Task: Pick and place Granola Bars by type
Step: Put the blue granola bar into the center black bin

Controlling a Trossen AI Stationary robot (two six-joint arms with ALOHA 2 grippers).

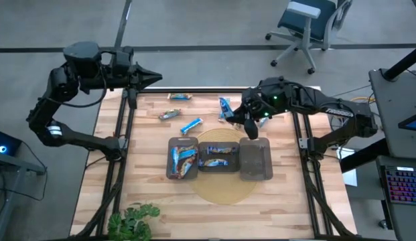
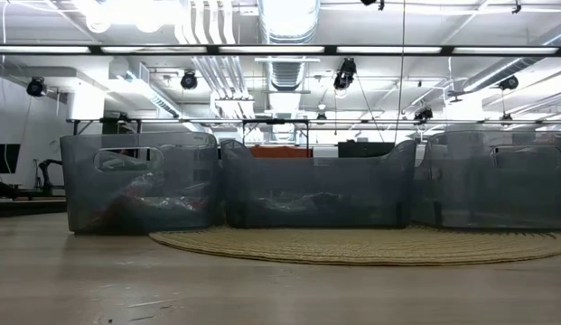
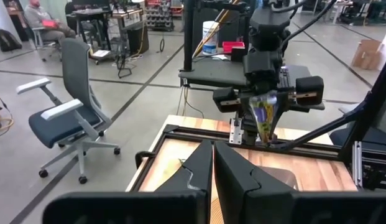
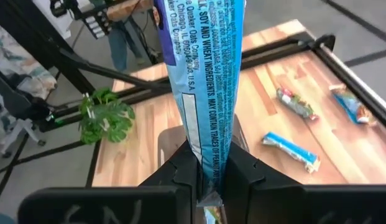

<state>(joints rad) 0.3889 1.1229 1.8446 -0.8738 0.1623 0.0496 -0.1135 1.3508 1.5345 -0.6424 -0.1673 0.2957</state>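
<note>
Your right gripper [image 4: 208, 177] is clamped on a shiny blue wrapped granola bar [image 4: 205, 81] just behind the empty right-hand dark translucent tray [image 1: 255, 159]; next, carry it over its matching tray and release, while your left gripper [image 1: 156, 78] waits closed well behind.

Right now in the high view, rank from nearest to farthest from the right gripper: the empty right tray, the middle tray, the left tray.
From the right gripper, shut on a blue granola bar:
1. Right tray, just below it.
2. Middle tray, centre of the mat.
3. Left tray, farthest left.
</note>
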